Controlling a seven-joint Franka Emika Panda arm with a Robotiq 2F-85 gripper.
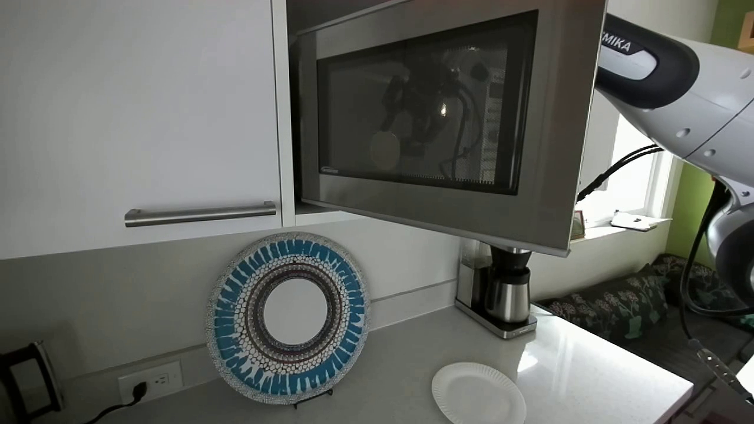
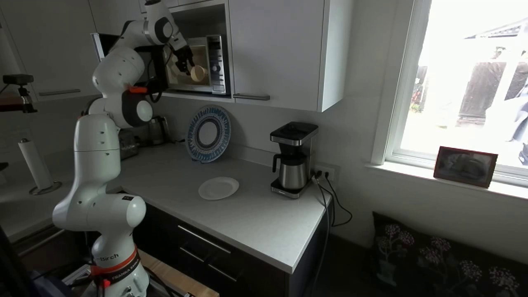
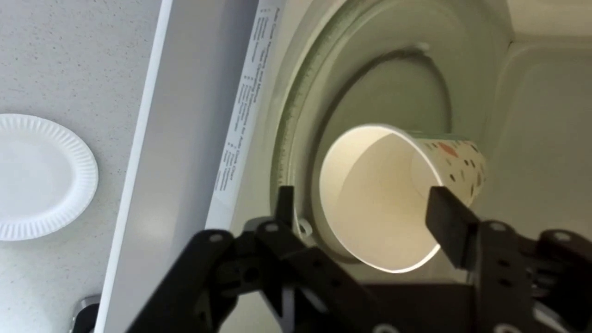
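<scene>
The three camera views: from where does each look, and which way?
An exterior view: close, facing the open microwave door; part of the arm at right.
An exterior view: set back, facing counter and window; the arm, base included.
Wrist view: behind the hand, which shows at bottom, facing into the microwave at a cup.
Both exterior views share the coffee maker; all three, the white plate.

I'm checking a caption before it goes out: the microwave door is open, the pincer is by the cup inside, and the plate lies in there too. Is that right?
Not quite. The plate is not in the microwave: it lies on the counter, as the wrist view shows. The rest is right: the door is open and the pincer is by the cup inside.
</scene>
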